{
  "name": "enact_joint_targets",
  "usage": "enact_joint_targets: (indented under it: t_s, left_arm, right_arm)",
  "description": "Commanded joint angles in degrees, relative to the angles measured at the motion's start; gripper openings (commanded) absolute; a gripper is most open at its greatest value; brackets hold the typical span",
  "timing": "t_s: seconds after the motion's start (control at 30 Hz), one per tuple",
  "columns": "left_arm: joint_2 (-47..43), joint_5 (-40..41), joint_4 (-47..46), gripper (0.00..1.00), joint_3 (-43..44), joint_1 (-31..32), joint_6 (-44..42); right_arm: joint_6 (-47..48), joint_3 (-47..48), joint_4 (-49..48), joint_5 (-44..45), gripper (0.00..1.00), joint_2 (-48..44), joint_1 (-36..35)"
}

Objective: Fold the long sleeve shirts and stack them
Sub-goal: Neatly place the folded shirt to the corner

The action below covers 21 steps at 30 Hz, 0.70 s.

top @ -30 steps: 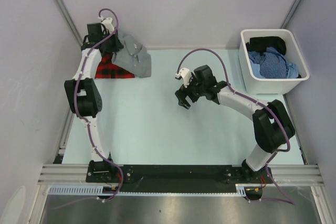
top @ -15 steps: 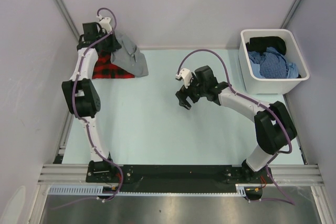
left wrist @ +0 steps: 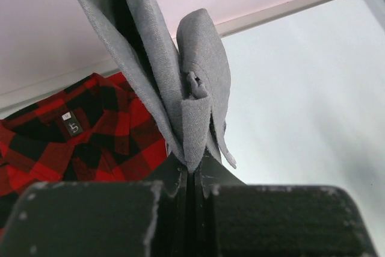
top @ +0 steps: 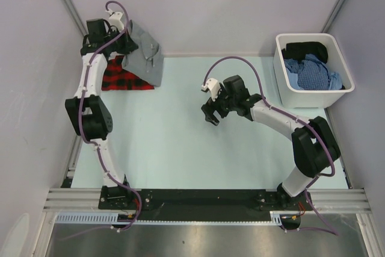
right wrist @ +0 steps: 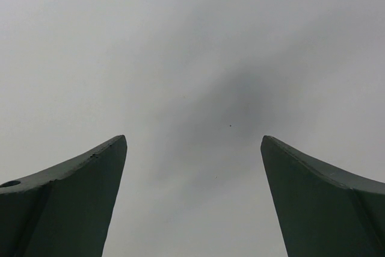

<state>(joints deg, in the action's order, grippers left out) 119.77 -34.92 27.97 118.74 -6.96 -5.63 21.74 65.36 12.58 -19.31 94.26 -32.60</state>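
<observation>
A pale green tabletop (top: 180,161) fills a plain, lilac-walled cell seen from above. A red-and-black plaid collared shirt (top: 123,80) lies folded flat at the far left corner and serves as the landmark here. Directly above it, the left arm (top: 88,117) reaches to the back wall. The left wrist view shows its jaws pinched tight on a fold of the plain mid-grey cloth shirt (top: 144,55), which hangs bunched and upright in the air. The grey hem trails down over the plaid shirt's right end, and it is unclear whether the two touch. Over the last second the left arm has swung back and left, carrying the grey shirt from beside the plaid shirt to more nearly over it. This suggests the grey shirt is being brought in to stack, though it looks crumpled rather than neatly folded. Well to the right of the plaid shirt, the right arm (top: 274,118) has barely moved, its jaws spread wide over bare tabletop, holding nothing. Far to the right of the plaid shirt stands a white plastic bin (top: 310,97) holding blue and black clothes.
</observation>
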Motion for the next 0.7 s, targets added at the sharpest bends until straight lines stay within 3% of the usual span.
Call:
enact_joint_targets:
  t_s: [0.0,0.33,0.67]
  left_arm:
    - [-3.1,-1.3,-3.0,0.0,1.5,-1.6,-1.2]
    - [1.6,-0.6,-1.8,0.0,1.7,-4.9,-2.5]
    - [9.2,-5.3,-1.9,0.02,7.0,-10.0,-3.7]
  right_arm:
    - [0.7,0.8,-1.3,0.3,1.0,-1.3,-0.1]
    - [1.3,1.4,-1.0,0.7,1.0,-0.7,-0.2]
    - [1.7,2.6,-0.3,0.9,1.0,0.5,-0.4]
